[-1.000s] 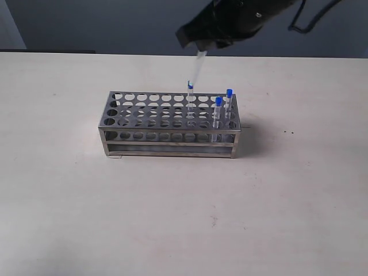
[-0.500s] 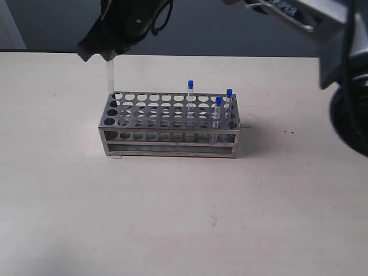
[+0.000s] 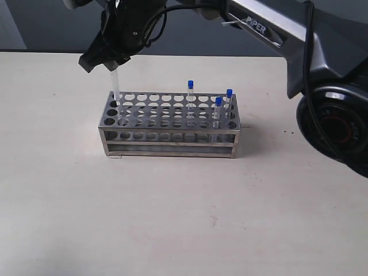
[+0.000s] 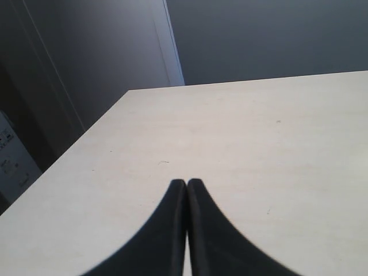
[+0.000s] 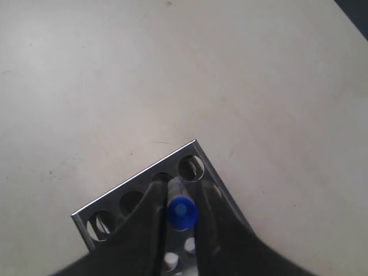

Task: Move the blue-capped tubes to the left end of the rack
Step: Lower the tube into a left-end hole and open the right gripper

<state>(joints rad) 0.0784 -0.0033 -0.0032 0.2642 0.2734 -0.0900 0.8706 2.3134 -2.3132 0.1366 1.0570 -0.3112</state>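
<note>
The steel rack (image 3: 168, 137) stands mid-table. My right gripper (image 3: 112, 63) reaches across to the rack's left end, shut on a blue-capped tube (image 3: 115, 87) whose lower end sits in a hole of the leftmost column. In the right wrist view the blue cap (image 5: 182, 211) shows between the two fingers of the right gripper (image 5: 181, 188), above the corner holes of the rack (image 5: 175, 158). Three more blue-capped tubes stand toward the right end: one (image 3: 190, 87) at the back, two (image 3: 218, 103) (image 3: 229, 95) by the right edge. My left gripper (image 4: 187, 184) is shut on nothing, over bare table.
The right arm's links (image 3: 270, 29) and a round black joint fill the exterior view's upper right. The pale table (image 3: 184, 218) stretches in front of the rack. A dark wall and a table edge (image 4: 103, 123) appear in the left wrist view.
My right gripper carried the tube from above the rack's right half to its left end, then lowered it so its lower end now sits in a leftmost hole.
</note>
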